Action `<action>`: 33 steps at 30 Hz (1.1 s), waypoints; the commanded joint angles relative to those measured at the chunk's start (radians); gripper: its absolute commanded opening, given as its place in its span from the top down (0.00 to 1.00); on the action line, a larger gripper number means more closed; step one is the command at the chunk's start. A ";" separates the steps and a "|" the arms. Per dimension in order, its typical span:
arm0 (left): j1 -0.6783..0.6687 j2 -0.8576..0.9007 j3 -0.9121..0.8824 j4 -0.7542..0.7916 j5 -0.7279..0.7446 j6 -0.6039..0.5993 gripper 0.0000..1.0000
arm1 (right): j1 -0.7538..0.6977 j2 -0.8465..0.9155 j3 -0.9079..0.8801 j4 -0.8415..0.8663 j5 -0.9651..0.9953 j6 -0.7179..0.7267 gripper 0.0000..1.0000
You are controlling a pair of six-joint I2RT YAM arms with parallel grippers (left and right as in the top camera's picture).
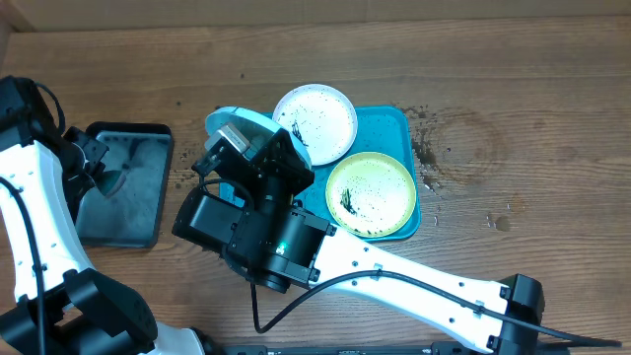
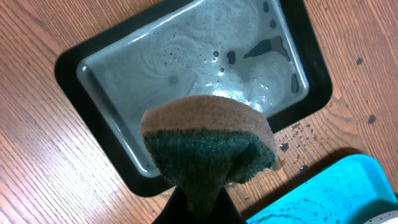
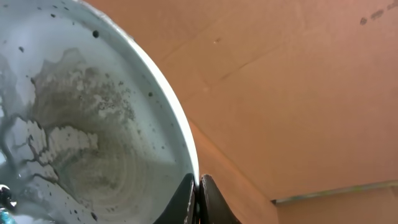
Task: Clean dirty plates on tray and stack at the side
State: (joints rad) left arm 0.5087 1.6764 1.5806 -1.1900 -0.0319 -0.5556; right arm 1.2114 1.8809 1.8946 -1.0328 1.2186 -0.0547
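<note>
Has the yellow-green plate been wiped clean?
No, the yellow-green plate on the tray shows dark specks and a dark smear.

Your right arm (image 1: 414, 281) and left arm (image 1: 30, 217) — white shells, black joints, black cables (image 1: 254, 308); right pincer (image 3: 199, 180) — black tapered fingers.

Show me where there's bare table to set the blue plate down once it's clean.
Widest bare wood: right of the teal tray, past some crumbs. A strip also runs along the far edge, behind both trays. Crowded: the gap between black tray and teal tray, filled by the right gripper and the blue plate it holds.
</note>
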 commanded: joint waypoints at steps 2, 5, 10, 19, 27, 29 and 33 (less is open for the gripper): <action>0.002 0.003 -0.002 -0.003 0.024 -0.005 0.96 | 0.000 -0.028 0.032 0.006 0.036 -0.024 0.96; 0.002 0.003 -0.002 -0.003 0.026 -0.005 0.96 | -0.004 -0.028 0.031 0.006 -0.024 -0.016 0.96; 0.002 0.003 -0.002 -0.004 0.026 0.002 0.96 | -0.077 -0.027 0.013 -0.010 -0.450 0.112 0.96; 0.002 0.003 -0.002 -0.006 0.058 0.021 0.96 | -0.241 -0.032 -0.059 -0.110 -0.579 0.154 0.96; 0.002 0.003 -0.002 -0.002 0.058 0.026 0.96 | -0.249 -0.130 -0.003 -0.048 -0.623 0.257 0.96; 0.002 0.003 -0.002 -0.002 0.058 0.026 0.96 | -0.266 -0.114 -0.030 -0.053 -0.671 0.256 0.96; 0.002 0.003 -0.002 -0.002 0.059 0.026 0.96 | -0.331 -0.065 -0.108 -0.074 -0.772 0.293 0.96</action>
State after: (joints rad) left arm 0.5087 1.6764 1.5806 -1.1927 0.0158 -0.5476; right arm 0.9337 1.7760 1.8408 -1.0966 0.5426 0.1894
